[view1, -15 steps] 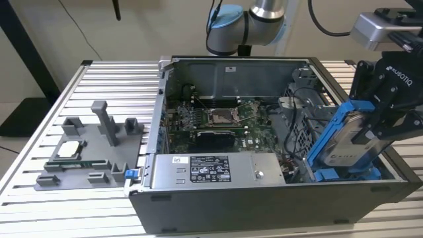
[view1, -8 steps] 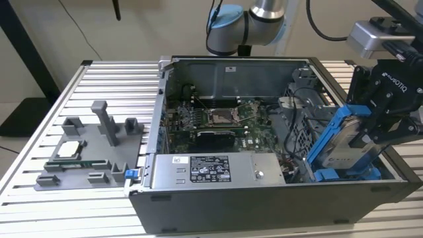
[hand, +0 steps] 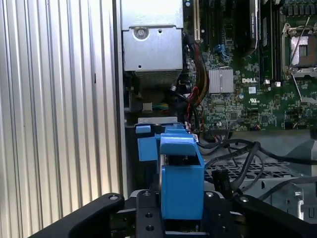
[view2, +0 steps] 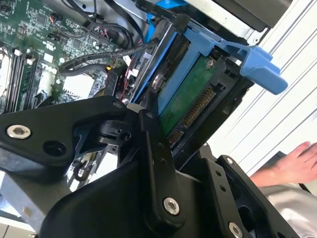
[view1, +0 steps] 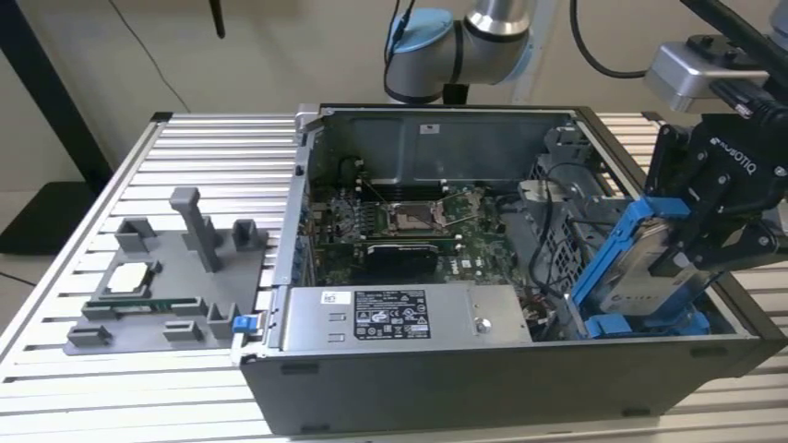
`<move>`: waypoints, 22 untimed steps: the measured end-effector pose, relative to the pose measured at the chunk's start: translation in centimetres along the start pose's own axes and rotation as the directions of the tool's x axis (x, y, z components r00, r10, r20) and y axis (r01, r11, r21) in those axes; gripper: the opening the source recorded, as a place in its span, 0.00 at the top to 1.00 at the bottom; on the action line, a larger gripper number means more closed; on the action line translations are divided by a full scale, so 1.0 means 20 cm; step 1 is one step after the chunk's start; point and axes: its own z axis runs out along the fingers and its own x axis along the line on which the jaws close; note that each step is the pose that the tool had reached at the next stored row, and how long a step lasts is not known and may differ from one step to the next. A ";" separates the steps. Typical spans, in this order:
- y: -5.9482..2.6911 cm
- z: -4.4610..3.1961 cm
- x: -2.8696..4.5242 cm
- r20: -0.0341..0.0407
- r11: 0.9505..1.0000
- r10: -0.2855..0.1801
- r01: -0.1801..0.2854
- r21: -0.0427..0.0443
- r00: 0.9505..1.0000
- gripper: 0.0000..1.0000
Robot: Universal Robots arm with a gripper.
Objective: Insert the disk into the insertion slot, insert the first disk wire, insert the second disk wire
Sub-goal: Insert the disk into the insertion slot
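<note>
Motherboard [view1: 412, 221] and power-supply box [view1: 407, 318] in open case [view1: 493, 392]; grey fixture [view1: 166, 281] outside.

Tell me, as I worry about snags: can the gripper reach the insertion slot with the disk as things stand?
Probably yes: the gripper holds the disk tilted over the insertion slot; black cables lie beside it, seemingly not across.

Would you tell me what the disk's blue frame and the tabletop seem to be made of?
The disk's blue frame looks like moulded plastic: uniform bright colour, soft sheen, rounded tab edges. The tabletop is probably aluminium: pale silver ribbed slats with a dull metallic shine, though the exact alloy cannot be told.
</note>
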 end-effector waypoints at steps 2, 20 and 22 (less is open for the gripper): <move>0.000 0.000 0.000 0.000 1.000 0.000 0.000 0.000 1.000 0.00; 0.018 -0.055 -0.081 0.012 1.000 -0.001 0.001 0.005 1.000 0.00; 0.023 -0.050 -0.107 0.015 1.000 -0.002 0.002 0.010 1.000 0.00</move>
